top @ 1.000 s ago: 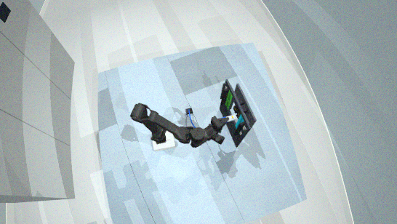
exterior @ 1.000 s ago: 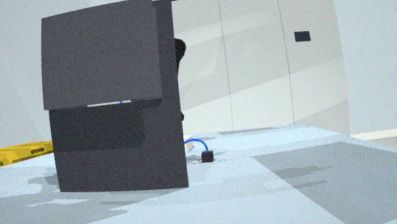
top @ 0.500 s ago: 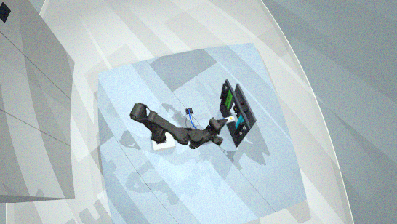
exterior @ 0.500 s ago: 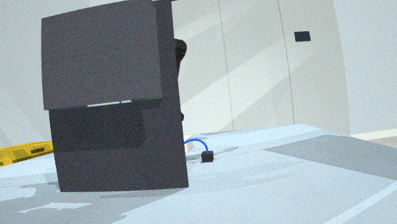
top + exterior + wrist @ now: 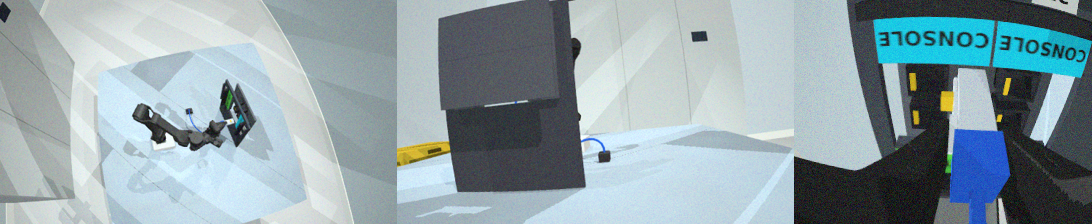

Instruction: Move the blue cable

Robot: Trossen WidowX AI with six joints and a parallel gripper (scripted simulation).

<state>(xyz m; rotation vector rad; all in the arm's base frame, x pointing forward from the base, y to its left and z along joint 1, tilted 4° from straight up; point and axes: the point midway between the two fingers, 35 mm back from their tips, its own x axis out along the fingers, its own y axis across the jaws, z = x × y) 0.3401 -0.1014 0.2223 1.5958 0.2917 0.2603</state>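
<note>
- Gripper (image 5: 225, 124) (image 5: 970, 128): nearly closed, clamped on the plug (image 5: 978, 162).
- Plug: between the fingers, its pale front end pointing ahead toward the ports; blue cable (image 5: 193, 124) (image 5: 593, 139) (image 5: 977, 214) trails behind the hand.
- Beyond the fingertips: two cyan CONSOLE labels (image 5: 934, 41) (image 5: 1039, 48), upside down in the wrist view.
- Done: grasp. Withdrawal from the upper server probable, unconfirmed; cannot tell which server is ahead.
- Left, by judgement: align with lower CONSOLE port, push until click, release.
</note>
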